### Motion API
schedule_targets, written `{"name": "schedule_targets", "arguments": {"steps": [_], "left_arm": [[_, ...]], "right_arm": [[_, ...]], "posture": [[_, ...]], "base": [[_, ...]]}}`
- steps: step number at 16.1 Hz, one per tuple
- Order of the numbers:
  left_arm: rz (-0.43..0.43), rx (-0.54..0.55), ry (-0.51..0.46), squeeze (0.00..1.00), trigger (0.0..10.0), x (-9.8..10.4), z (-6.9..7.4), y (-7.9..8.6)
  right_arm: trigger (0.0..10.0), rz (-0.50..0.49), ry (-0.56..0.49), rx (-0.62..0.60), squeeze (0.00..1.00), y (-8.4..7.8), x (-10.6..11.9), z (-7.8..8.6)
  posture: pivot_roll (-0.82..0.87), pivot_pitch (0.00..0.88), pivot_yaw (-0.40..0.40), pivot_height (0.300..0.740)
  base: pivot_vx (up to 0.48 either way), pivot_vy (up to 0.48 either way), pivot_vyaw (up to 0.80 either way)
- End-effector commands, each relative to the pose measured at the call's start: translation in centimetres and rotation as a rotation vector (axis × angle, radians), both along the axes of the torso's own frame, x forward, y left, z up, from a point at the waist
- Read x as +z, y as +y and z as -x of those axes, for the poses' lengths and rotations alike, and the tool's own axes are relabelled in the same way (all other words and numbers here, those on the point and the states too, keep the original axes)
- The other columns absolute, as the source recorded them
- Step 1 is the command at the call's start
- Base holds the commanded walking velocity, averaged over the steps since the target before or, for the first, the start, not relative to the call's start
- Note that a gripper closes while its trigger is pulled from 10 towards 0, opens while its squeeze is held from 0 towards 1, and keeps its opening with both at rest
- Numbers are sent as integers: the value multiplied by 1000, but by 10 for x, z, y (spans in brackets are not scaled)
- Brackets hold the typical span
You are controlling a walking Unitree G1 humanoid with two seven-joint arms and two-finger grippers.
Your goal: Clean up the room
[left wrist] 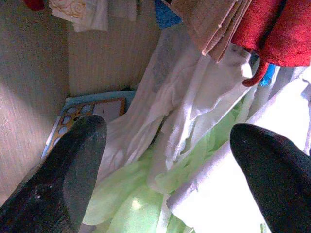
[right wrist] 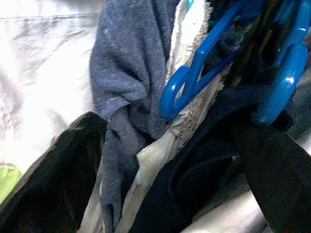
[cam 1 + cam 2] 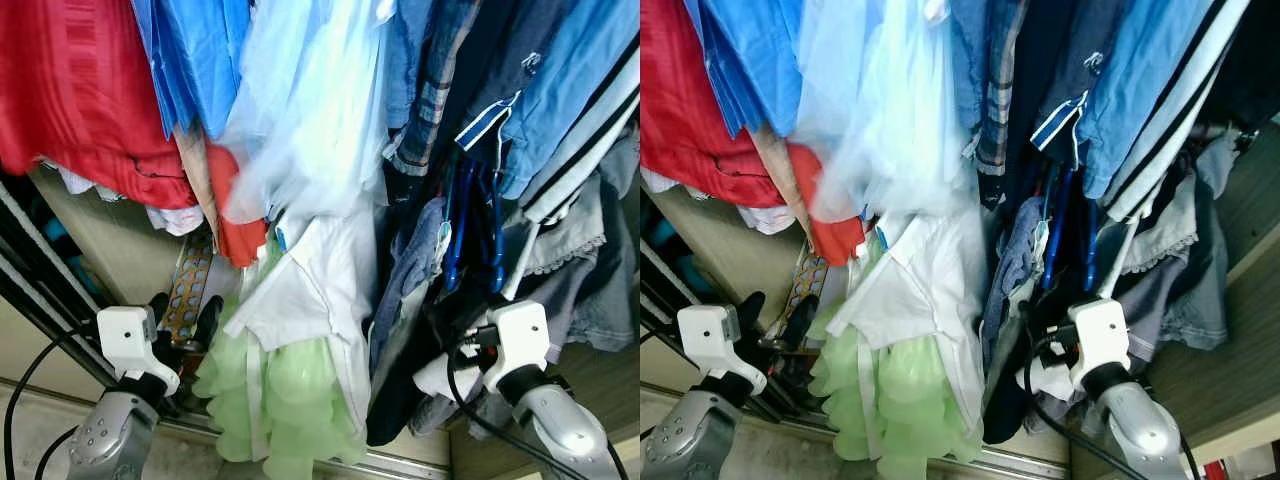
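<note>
Clearly both grippers are working inside a crowded wardrobe. At seven o'clock in the head view, the left gripper [image 3: 185, 318] stands spread wide and empty before the white shirt [image 3: 310, 290] and green frilled dress [image 3: 275, 390], with a patterned board [image 3: 190, 285] just behind. At five o'clock, the right gripper [image 2: 170, 165] (fingers spread) straddles bunched grey cloth [image 2: 129, 87] and dark fabric below blue hangers [image 2: 204, 63]. Closing now could snag a hanger hook or drag several hanging garments down together.
</note>
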State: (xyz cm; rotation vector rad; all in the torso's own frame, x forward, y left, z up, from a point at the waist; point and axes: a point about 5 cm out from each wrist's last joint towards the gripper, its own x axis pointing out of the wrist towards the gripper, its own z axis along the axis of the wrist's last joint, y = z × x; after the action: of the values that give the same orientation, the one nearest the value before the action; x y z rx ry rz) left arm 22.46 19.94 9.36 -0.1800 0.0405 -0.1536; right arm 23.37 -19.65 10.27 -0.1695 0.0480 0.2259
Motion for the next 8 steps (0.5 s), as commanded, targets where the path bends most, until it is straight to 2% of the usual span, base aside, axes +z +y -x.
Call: {"name": "schedule_targets", "arguments": {"steps": [1, 2, 4, 6, 8], "left_arm": [[-6, -16, 0, 0, 10000, 2, -5, -3], [-14, -22, -31, 0, 10000, 4, -6, -3], [-38, -42, -21, 0, 10000, 0, -6, -3], [-38, -75, -45, 0, 10000, -4, -9, -14], [-46, -92, -7, 0, 10000, -14, -10, -18]], "right_arm": [[10000, 7, -44, -19, 0, 1, 6, -7], [10000, -1, -35, -4, 0, 5, 6, -8], [10000, -3, -26, 38, 0, 11, 5, -10], [10000, 23, -43, 141, 0, 25, 6, -21], [10000, 27, -40, 179, 0, 35, 1, -28]], "posture": [[58, 0, -26, 740], [59, 0, -33, 740], [63, 0, -33, 740], [68, 0, -21, 740], [70, 0, -13, 740]], "base": [[0, 0, 0], [0, 0, 0], [0, 0, 0], [0, 0, 0], [0, 0, 0]]}}
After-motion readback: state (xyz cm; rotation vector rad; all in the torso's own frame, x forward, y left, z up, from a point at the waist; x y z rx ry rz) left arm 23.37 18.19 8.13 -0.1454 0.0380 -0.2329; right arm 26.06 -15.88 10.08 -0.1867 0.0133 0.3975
